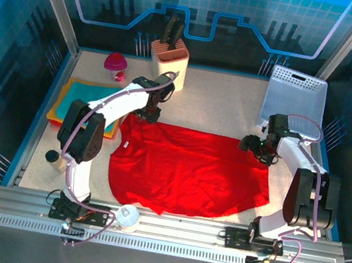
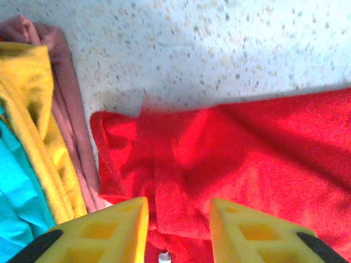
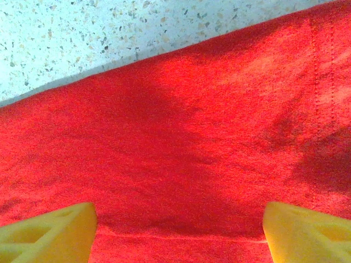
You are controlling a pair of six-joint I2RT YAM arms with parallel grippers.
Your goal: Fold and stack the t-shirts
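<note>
A block (image 1: 169, 59) at the top middle holds dark-handled knives. A white basket (image 1: 294, 97) sits at the upper right. The red shirt (image 1: 189, 171) lies spread mid-frame, with folded shirts (image 1: 82, 108) at its left. The left gripper (image 1: 151, 112) points down at its upper left corner, fingers apart. The right gripper (image 1: 254, 147) points down at its upper right edge, fingers wide apart.

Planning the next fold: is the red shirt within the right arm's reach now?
Likely yes: the right gripper hangs open just above the red shirt, with nothing in between.
</note>
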